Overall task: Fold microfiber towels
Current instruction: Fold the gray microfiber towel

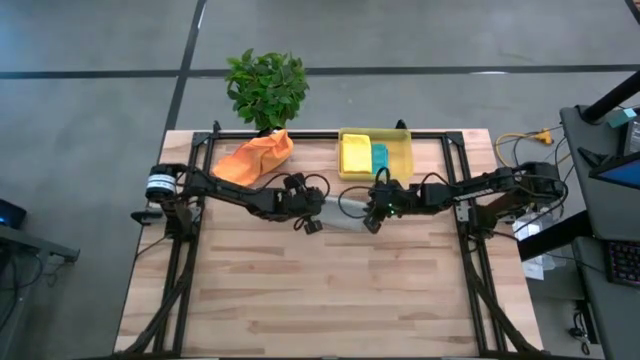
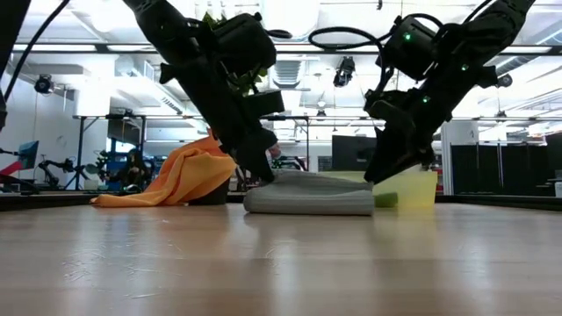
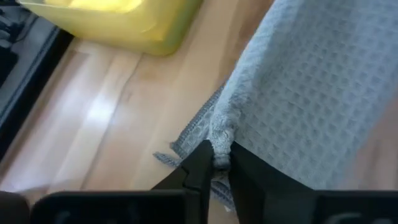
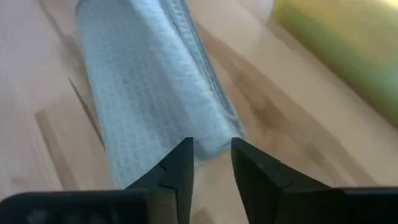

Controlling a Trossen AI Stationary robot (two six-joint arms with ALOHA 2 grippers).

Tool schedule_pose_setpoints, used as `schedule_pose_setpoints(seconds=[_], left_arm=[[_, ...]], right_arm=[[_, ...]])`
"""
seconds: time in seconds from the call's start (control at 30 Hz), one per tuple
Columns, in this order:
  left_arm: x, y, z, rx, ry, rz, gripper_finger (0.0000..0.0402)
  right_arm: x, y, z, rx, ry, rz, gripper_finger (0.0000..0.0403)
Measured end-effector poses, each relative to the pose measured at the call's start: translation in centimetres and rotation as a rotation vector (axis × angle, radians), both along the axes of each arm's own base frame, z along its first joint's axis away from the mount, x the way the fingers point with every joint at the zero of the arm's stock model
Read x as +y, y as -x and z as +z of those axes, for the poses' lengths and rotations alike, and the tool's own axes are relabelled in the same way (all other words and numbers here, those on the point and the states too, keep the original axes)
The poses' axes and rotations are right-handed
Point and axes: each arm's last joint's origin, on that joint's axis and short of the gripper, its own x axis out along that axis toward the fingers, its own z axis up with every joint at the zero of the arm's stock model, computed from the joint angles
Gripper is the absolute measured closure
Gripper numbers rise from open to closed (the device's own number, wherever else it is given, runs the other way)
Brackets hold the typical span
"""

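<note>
Mid-table, one light grey towel (image 1: 335,211), waffle-textured, lies folded into a flat strip between two grippers. One orange towel (image 1: 255,157), crumpled, sits heaped near the plant (image 1: 266,87). One yellow towel (image 1: 355,154) and one teal towel (image 1: 380,157) lie folded inside a translucent yellow bin (image 1: 404,142). Left gripper (image 3: 216,165) pinches the grey hem, fingers nearly closed. Right gripper (image 4: 211,163) stands slightly parted around the strip's end, not pinching it.

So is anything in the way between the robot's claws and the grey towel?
No, nothing is in the way. Both claws are right at the grey towel. The left gripper has a corner of it pinched between its fingertips, and the right gripper sits with its fingers apart at the towel's other end.
</note>
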Motion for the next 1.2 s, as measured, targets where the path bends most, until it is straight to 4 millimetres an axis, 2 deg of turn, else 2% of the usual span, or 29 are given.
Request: schedule_pose_setpoints(seconds=[0.13, 0.37, 0.47, 0.6, 0.73, 0.83, 0.97, 1.2], left_arm=[[0.6, 0.0, 0.1, 0.008, -0.026, -0.012, 0.0326], [1.0, 0.0, 0.2, 0.056, -0.086, -0.064, 0.0235], [1.1, 0.0, 0.3, 0.082, -0.12, -0.098, 0.0212], [1.0, 0.0, 0.8, 0.083, -0.125, -0.155, 0.0207], [0.8, -0.2, 0.8, 0.058, -0.008, -0.37, 0.0206], [0.8, -0.7, 0.2, 0.042, 0.01, -0.488, 0.0206], [1.9, -1.2, -0.3, 0.041, 0.004, -0.492, 0.0206], [4.1, -1.1, -0.4, 0.032, 0.022, -0.446, 0.0206]], right_arm=[[0.0, -0.5, 0.4, -0.05, 0.04, 0.042, 0.029], [1.0, -1.6, 1.4, -0.176, 0.143, 0.178, 0.0267], [1.5, -2.1, 1.2, -0.195, 0.176, 0.226, 0.0249], [1.8, -2.7, 0.2, -0.194, 0.175, 0.238, 0.022], [1.9, -3.4, -1.1, -0.187, 0.182, 0.248, 0.0189], [1.7, -3.9, -2.0, -0.183, 0.192, 0.245, 0.0166], [1.5, -4.7, -2.7, -0.151, 0.202, 0.251, 0.0139], [0.6, -5.9, -2.8, -0.123, 0.209, 0.224, 0.0106]])
